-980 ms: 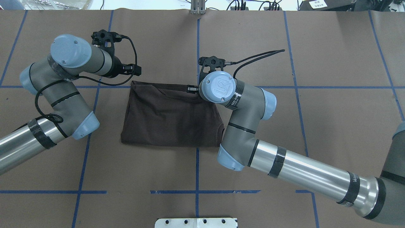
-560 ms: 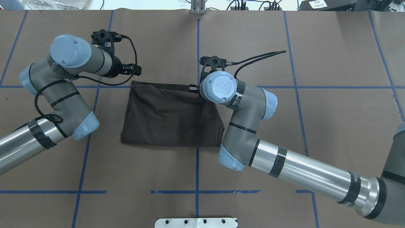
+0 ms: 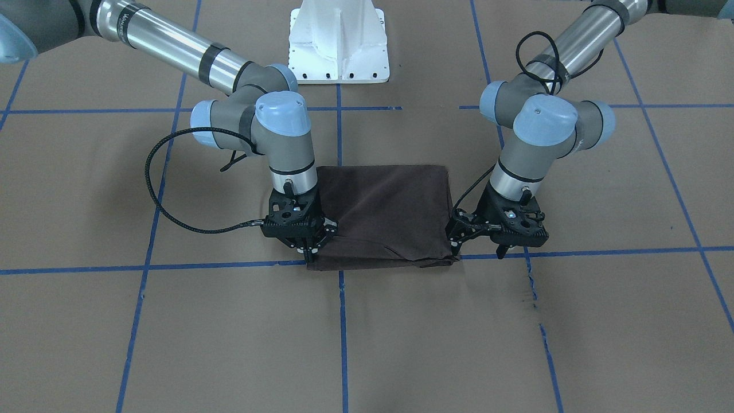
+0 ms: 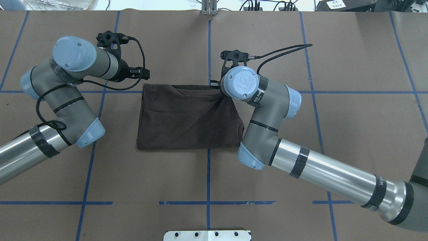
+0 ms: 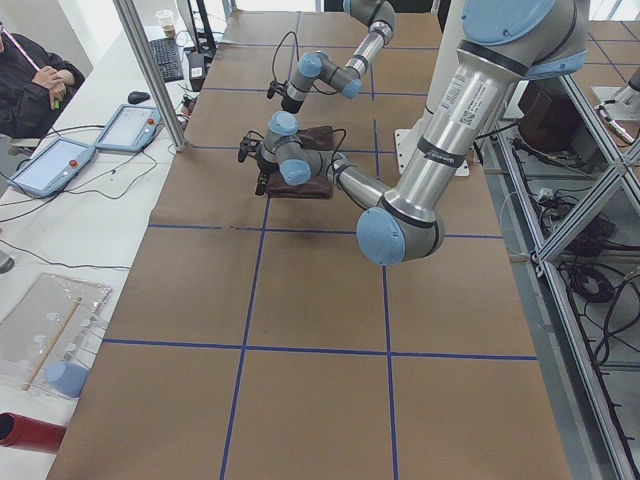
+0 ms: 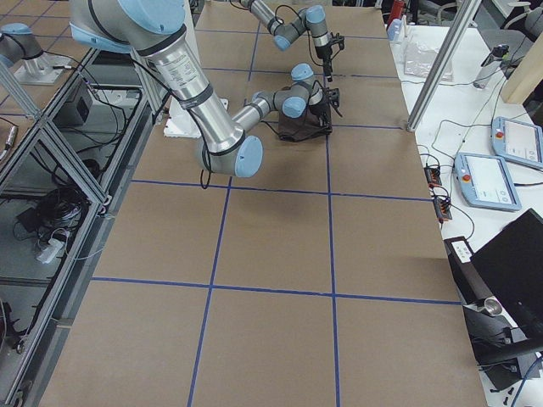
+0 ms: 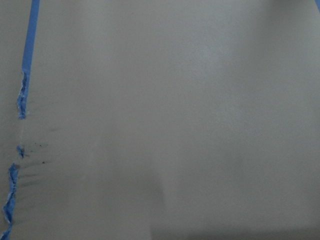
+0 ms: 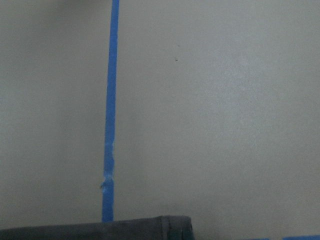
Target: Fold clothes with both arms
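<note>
1. Looking down from across the table, we see the right gripper (image 3: 308,248) with its jaws pinched together on a corner of the dark brown T-shirt (image 3: 384,212), on the edge farthest from the robot.
2. From overhead, most of that gripper (image 4: 213,84) is hidden under its own wrist; only a small black part shows at the cloth's far edge.
3. We see the left gripper (image 3: 477,240) with its jaws apart and nothing between them. Its nearest finger (image 3: 457,245) stands just beside the opposite far corner of the T-shirt; we cannot tell whether it touches the cloth.
4. Overhead, the left gripper (image 4: 140,74) sits just outside that corner, over bare table (image 4: 167,50).
5. The T-shirt (image 4: 187,120) lies folded into a rough rectangle in the middle of the table, across the central blue tape line (image 4: 208,174). Its far edge runs along the crosswise tape, with wrinkles rising toward the pinched corner.
6. The right wrist view shows a strip of the cloth (image 8: 100,232) at its bottom edge, with a blue tape line above it.
7. The left wrist view shows only brown paper and torn blue tape (image 7: 20,100).
</note>
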